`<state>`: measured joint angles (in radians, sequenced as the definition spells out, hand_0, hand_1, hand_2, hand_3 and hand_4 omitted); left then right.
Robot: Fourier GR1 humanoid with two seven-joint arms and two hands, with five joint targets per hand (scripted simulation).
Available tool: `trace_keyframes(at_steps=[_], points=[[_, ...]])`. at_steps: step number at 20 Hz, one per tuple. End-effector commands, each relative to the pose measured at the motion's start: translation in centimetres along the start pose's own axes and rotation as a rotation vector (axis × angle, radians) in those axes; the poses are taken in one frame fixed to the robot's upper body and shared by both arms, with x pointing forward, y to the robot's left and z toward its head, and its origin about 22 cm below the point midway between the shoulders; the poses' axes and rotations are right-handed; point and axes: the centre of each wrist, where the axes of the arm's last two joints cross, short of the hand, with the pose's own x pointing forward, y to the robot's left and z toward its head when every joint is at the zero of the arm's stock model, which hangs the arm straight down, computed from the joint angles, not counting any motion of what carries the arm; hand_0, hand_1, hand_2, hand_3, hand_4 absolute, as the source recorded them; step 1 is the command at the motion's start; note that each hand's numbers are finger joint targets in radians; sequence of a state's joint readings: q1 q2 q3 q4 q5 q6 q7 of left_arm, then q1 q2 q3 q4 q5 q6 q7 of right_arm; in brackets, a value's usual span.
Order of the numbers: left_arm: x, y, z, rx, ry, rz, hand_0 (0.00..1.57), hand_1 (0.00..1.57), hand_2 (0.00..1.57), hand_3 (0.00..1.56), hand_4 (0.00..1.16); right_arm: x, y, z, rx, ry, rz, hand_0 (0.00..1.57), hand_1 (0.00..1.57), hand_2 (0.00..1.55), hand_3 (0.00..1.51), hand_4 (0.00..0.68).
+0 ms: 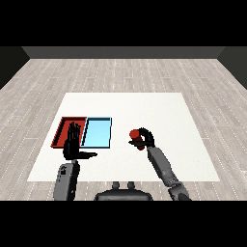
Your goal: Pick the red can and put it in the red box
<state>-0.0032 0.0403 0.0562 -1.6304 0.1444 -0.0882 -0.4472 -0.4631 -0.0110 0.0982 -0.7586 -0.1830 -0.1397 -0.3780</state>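
Head view. A white table is seen with two trays lying side by side toward its left part: the red tray at the far left and the light blue tray touching it on the right.

The red can is located right of the light blue tray, well apart from the red tray. It is enclosed by the right hand, whose fingers are curled round it. The can's long axis cannot be determined with confidence, as much of the can is covered by the fingers; whether the can is raised off the table cannot be told either.

The left hand is positioned over the near edge of the red tray, with fingers straight and pointing away from the robot and the thumb extended to the right. Nothing is held by it.

The governing relation is judged as follows: the red tray lies to the left of the held can, beyond the light blue tray. A leftward carry across the blue tray is therefore required. The left hand, although nearer the red tray, partly occupies the space above it.
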Motion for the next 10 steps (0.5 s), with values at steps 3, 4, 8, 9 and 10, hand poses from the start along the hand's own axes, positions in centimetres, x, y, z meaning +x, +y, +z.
trace_keyframes(at_steps=[3, 4, 8, 9, 10], points=[[0.1, 0.5, 1.3, 0.018, -0.004, -0.007, 0.0, 0.0, 0.0, 0.0, 0.0, 0.6, 1.1, 0.0, 0.023, 0.028, 0.063, 1.53, 1.53, 1.47, 1.41, 0.546], [0.4, 0.7, 1.1, 0.006, -0.005, -0.007, 0.0, 0.0, 0.0, 0.0, 0.0, 0.8, 2.1, 0.3, -0.006, 0.025, 0.038, 1.53, 1.53, 1.47, 1.41, 0.546], [0.9, -0.2, 0.6, 0.005, 0.017, -0.006, 0.0, 0.0, 0.0, 0.0, 0.0, 0.9, 1.6, -0.3, 0.003, 0.01, 0.059, 1.55, 1.55, 1.47, 1.41, 0.558], [0.3, 0.7, -0.3, -0.003, 0.006, -0.008, 0.0, 0.0, 0.0, 0.0, 0.0, 0.3, -0.8, 0.5, -0.025, -0.055, 0.056, 1.53, 1.53, 1.47, 1.4, 0.578], [1.0, 0.6, -1.2, -0.016, 0.003, 0.02, 0.0, 0.0, 0.0, 0.0, 0.0, 2.4, 1.1, -0.1, -0.019, -0.06, 0.048, 1.53, 1.53, 1.47, 1.4, 0.58]])
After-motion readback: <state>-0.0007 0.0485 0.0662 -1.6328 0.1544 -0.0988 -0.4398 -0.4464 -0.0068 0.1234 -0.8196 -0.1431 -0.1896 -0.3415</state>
